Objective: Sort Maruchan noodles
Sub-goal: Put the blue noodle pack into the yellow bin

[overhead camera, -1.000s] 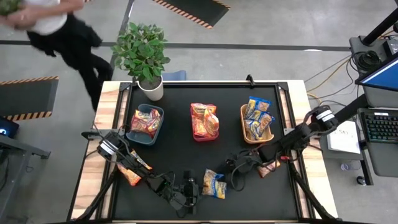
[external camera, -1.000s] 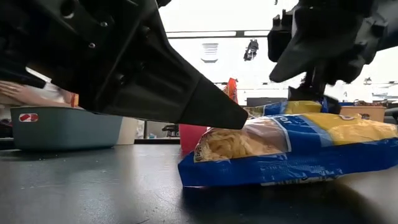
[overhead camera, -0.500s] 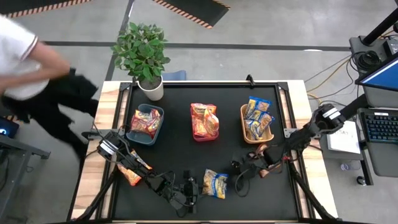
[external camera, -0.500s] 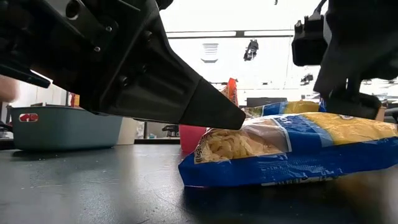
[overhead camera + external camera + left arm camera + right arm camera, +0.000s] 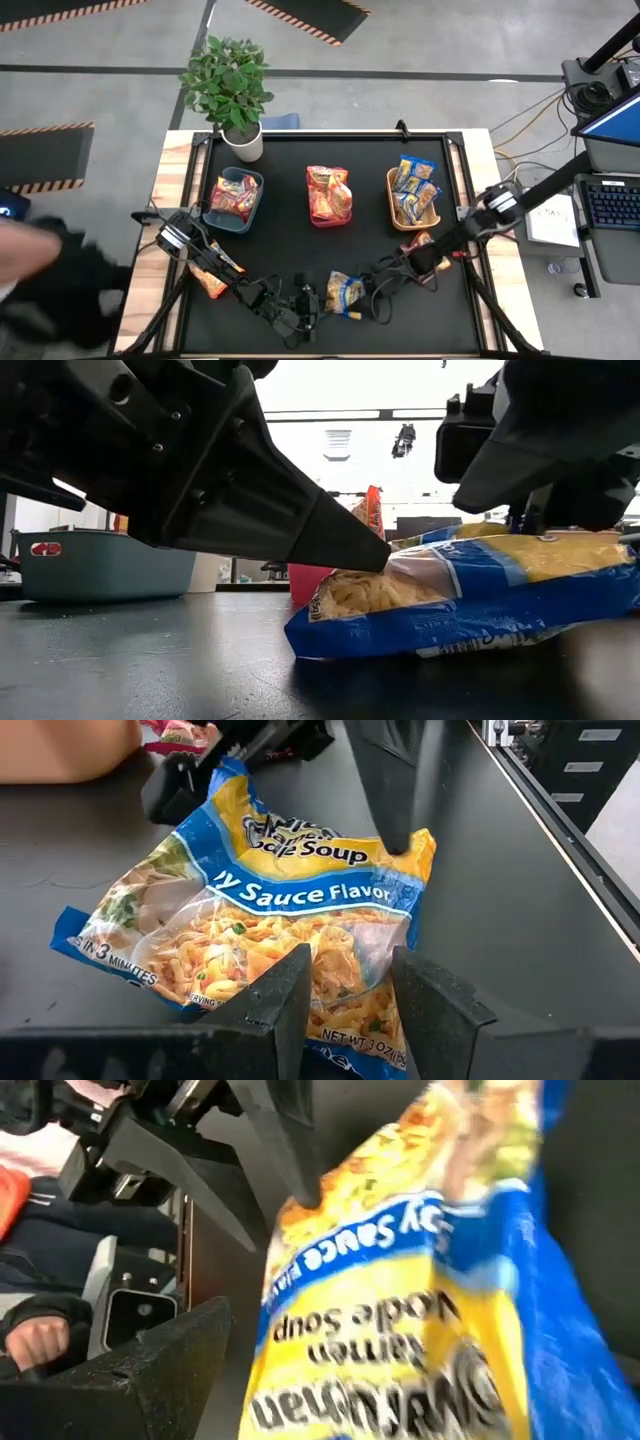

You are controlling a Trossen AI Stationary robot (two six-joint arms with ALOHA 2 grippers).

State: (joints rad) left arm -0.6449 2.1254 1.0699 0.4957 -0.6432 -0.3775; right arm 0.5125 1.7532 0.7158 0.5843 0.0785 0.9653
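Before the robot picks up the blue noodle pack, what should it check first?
1. Blue-and-yellow noodle pack lies flat on the black table: ok.
2. Left gripper has the pack's edge between its fingers: ok, though a firm pinch: cannot tell.
3. Right gripper is open at the pack's other end: ok.
4. Tan bin already holds blue packs and has room: ok.
5. Path from the pack to the tan bin is free: not ok, the right arm lies across it.
6. Orange pack by the left arm waits apart: ok.
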